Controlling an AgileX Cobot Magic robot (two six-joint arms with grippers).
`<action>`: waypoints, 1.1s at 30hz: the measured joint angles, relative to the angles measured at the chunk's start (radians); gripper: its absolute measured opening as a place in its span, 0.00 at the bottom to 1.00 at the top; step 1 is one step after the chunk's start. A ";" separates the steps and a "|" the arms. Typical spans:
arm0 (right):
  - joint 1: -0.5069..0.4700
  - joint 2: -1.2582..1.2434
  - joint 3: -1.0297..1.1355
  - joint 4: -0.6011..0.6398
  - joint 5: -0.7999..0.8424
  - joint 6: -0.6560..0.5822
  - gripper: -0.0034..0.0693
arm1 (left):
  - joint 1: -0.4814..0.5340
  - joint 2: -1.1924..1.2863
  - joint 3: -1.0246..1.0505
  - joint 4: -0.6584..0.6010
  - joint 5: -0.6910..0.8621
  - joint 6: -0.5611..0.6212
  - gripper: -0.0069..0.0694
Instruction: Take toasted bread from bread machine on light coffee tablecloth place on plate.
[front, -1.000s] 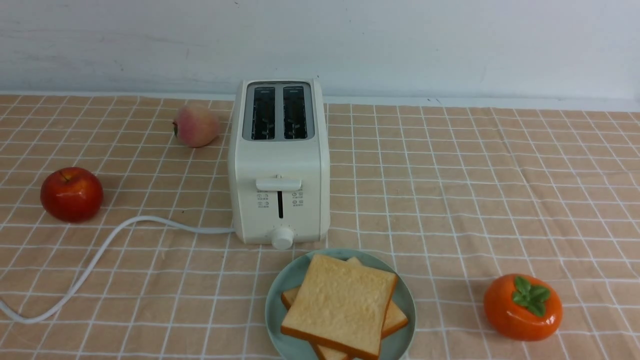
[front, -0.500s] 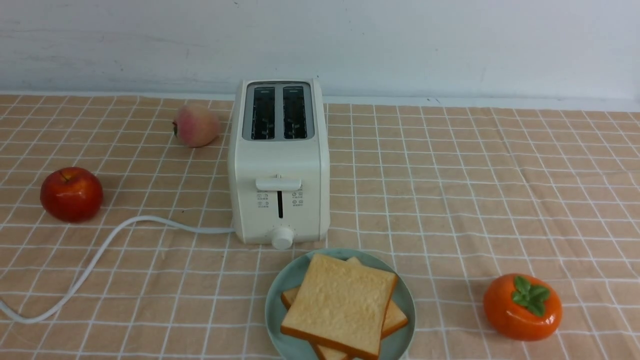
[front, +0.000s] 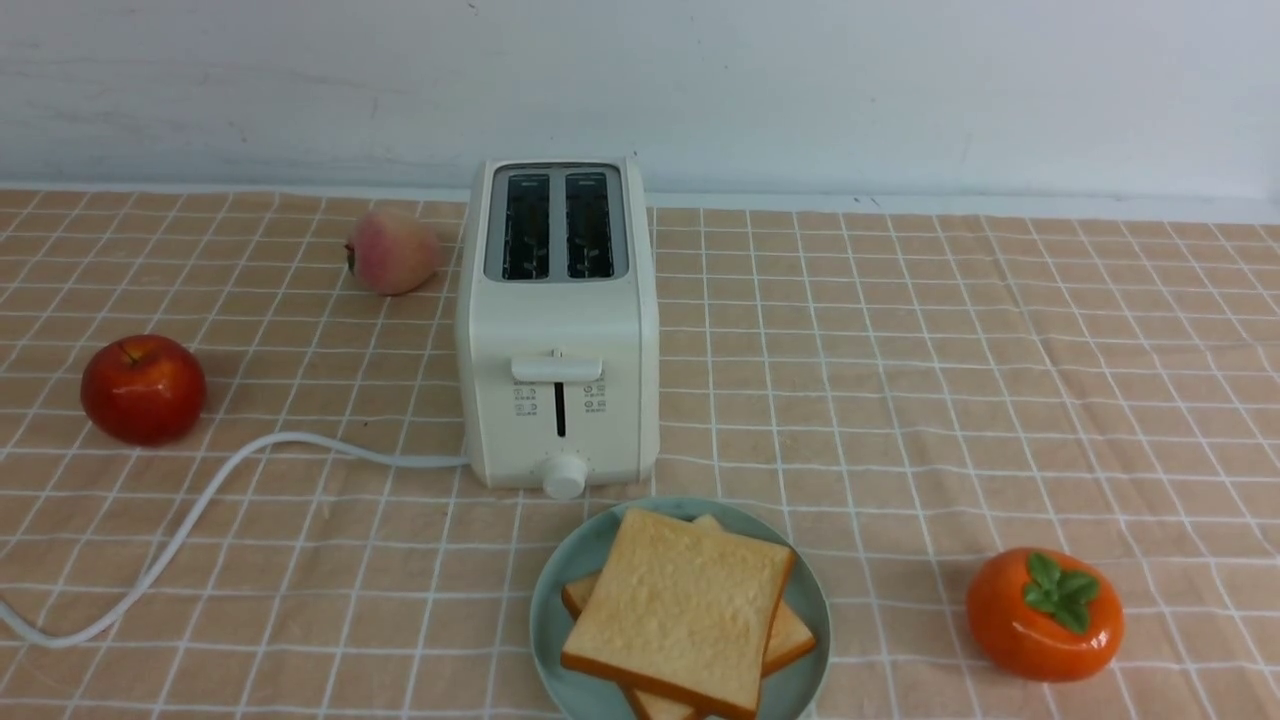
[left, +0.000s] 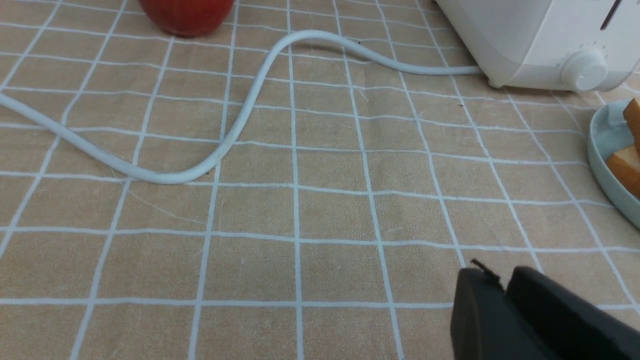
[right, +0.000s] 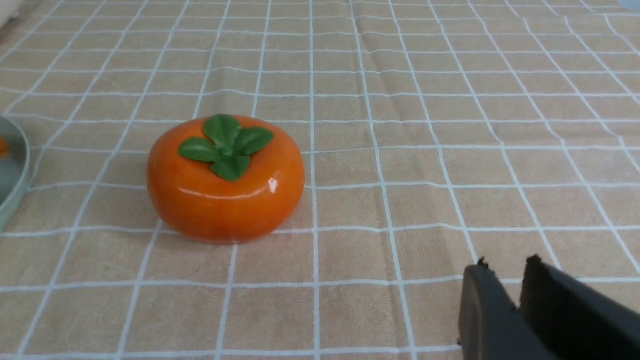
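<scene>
Tablecloth (front: 900, 350): apple (front: 143, 388), peach (front: 392, 251), persimmon (front: 1045, 613)

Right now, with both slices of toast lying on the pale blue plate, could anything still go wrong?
The top square golden toast slice lies skewed on the lower slice, so a nudge might slide it off the round mint-blue plate. The white power cord snakes across the tan grid tablecloth; the left gripper, low nearby, could snag it.

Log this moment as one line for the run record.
toast: two slices stacked on plate | toaster: slots empty | left end effector: holding nothing | right end effector: holding nothing
</scene>
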 joint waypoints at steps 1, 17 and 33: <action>0.000 0.000 0.000 0.000 0.000 -0.003 0.22 | 0.000 0.000 0.000 0.000 0.000 0.000 0.19; 0.000 0.000 0.001 0.025 -0.006 -0.011 0.24 | 0.000 0.000 0.000 0.000 0.000 0.000 0.20; 0.000 0.000 0.001 0.027 -0.006 -0.011 0.27 | 0.000 0.000 0.000 -0.002 0.000 0.000 0.21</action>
